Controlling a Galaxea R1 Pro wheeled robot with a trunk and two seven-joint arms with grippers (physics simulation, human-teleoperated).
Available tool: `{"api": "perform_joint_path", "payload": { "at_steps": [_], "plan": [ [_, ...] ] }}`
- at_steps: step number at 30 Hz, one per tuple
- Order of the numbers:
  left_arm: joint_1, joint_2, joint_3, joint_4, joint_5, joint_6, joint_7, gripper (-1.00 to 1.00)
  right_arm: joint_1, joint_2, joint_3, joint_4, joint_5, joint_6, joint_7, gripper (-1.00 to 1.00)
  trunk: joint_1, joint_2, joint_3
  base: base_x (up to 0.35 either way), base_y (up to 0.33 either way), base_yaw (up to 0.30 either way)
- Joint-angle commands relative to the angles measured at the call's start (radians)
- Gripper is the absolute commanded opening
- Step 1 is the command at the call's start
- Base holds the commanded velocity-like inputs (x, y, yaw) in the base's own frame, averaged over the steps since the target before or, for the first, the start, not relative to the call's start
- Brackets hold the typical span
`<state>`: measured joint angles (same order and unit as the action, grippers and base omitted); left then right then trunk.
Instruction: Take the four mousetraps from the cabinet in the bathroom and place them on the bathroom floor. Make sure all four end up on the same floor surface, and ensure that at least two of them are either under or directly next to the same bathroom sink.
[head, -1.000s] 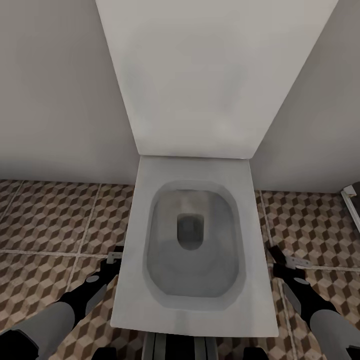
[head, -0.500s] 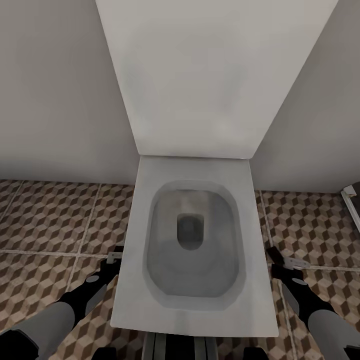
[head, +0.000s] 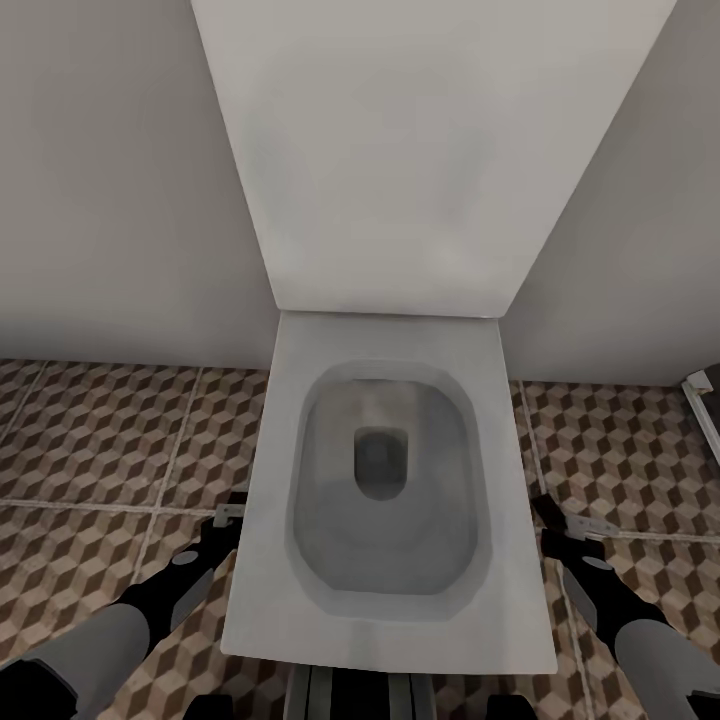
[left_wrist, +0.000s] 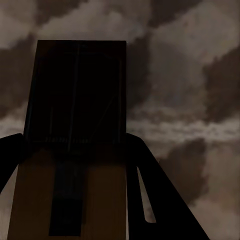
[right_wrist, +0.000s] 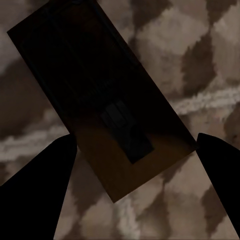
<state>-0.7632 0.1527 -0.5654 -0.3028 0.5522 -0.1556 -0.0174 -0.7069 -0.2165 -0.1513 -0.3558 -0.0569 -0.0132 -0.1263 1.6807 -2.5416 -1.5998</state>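
Note:
Two mousetraps are in view, over the cube-patterned bathroom floor (head: 90, 440) on either side of a toilet. My left gripper (head: 226, 520) hangs low just left of the bowl, shut on one mousetrap (head: 230, 511). Its wrist view has that dark board (left_wrist: 75, 100) between the fingers (left_wrist: 150, 200), close above the tiles. My right gripper (head: 556, 522) is low on the toilet's right and closed. A second mousetrap (head: 597, 523) is in its grip. In the right wrist view this trap (right_wrist: 105, 100) sits tilted over the tiles, held between both fingers (right_wrist: 35, 190). The cabinet and sink are out of view.
A white toilet (head: 520, 480) with its lid raised stands straight ahead against a pale wall (head: 100, 200), between my two arms. A white-framed object (head: 703, 400) pokes in at the right edge. Tiled floor stretches out on both sides of the toilet.
My right arm has shifted slightly left, toward the toilet, and the trap in its grip has moved with it. The left arm and its trap have not moved.

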Motion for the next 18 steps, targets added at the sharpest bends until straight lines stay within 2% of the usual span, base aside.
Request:
{"api": "perform_joint_path", "payload": {
  "at_steps": [1,18],
  "plan": [
    [-0.001,0.001,-0.007,0.001,0.008,-0.004,-0.001,-1.00,0.000,0.000,-0.001,0.000,-0.006,-0.001,-0.001,-1.00,0.000,0.000,0.000,0.000,0.000,0.000],
    [-0.001,0.001,-0.008,0.001,0.008,-0.005,-0.001,-1.00,0.000,0.003,0.001,0.017,-0.006,-0.001,-0.001,-1.00,0.000,0.000,0.000,0.000,0.000,0.000]
  ]
}}
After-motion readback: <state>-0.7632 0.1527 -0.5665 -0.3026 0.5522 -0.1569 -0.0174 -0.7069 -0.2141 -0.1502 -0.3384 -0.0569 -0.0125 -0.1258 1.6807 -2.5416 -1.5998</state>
